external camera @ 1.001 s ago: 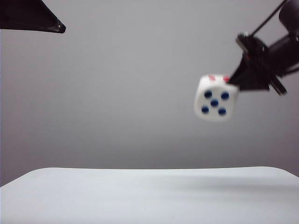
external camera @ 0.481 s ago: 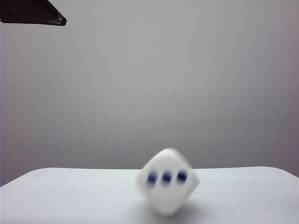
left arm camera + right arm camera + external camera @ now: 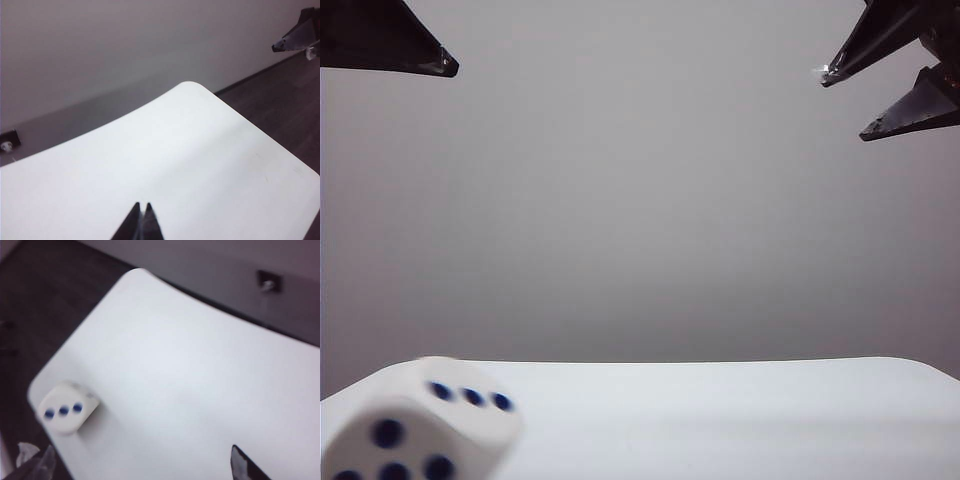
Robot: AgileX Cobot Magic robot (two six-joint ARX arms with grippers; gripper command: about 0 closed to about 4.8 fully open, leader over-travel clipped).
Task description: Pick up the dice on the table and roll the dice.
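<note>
Plain grey wall stood behind the table (image 3: 720,410), a smooth white top with rounded corners. Well below and far across from the right gripper (image 3: 875,95), the dice (image 3: 415,425) lay near the table's corner, three blue pips on top. That gripper hung high above the surface, its jaws spread wide with nothing between them. The left gripper (image 3: 141,225) hovered high on the other side, the dice lying below it, fingers pressed together and empty.
</note>
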